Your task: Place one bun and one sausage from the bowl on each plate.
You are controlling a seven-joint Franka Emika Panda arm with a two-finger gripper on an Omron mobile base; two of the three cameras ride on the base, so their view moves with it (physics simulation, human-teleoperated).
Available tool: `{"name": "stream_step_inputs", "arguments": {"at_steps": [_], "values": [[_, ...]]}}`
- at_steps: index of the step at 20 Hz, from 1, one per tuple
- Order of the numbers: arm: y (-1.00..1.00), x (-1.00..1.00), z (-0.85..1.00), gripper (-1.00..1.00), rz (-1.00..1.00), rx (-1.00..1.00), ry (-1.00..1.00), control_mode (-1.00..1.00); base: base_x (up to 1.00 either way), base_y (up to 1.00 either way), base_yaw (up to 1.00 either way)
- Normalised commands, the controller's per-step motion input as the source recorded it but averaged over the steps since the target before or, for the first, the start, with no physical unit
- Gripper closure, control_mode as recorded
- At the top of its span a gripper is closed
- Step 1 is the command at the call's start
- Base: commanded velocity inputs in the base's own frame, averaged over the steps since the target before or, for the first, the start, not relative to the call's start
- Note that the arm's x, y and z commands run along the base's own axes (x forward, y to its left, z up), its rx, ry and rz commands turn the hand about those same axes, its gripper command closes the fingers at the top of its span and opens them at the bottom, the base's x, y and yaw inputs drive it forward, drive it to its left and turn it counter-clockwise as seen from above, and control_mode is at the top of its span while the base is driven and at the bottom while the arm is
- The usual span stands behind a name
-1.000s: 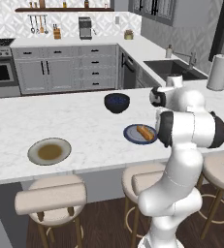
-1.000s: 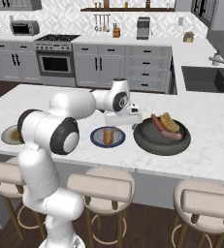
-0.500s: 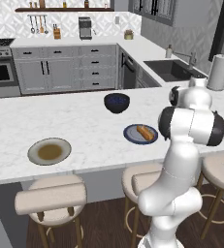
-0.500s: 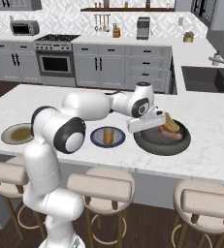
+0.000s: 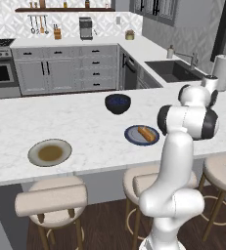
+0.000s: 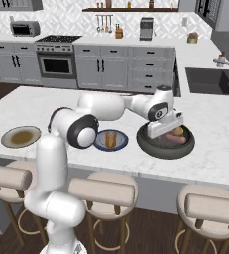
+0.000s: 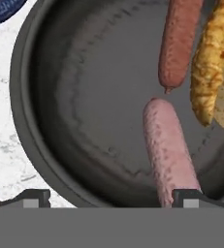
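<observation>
Since a second ago the arm has swung from the blue-grey plate (image 6: 111,140) to above the bowl (image 6: 148,144) near the counter's front edge; gripper (image 6: 166,128) spread wide, holding nothing; no writing readable

I count two sausages (image 7: 169,150) and one bun (image 7: 215,63) in my wide bowl (image 7: 84,106), two plates (image 5: 49,153), one blue bowl (image 5: 118,103).

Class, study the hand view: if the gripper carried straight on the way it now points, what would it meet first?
Most likely the bare inside floor of the bowl, since the open gripper looks down into it. The paler sausage lies just by one fingertip, so that finger may touch it first; depth is unclear.
</observation>
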Motion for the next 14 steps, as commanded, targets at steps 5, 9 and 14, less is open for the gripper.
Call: {"name": "stream_step_inputs", "arguments": {"at_steps": [5,9,14], "values": [[-0.46,0.32,-0.01,-1.0,0.08,0.0,0.06,-1.0,0.0,0.0,0.0],[-0.31,0.33,-0.1,-1.0,0.06,0.0,0.05,-1.0,0.0,0.0,0.0],[-0.15,0.21,-0.34,-1.0,0.04,-0.02,0.05,-1.0,0.0,0.0,0.0]]}}
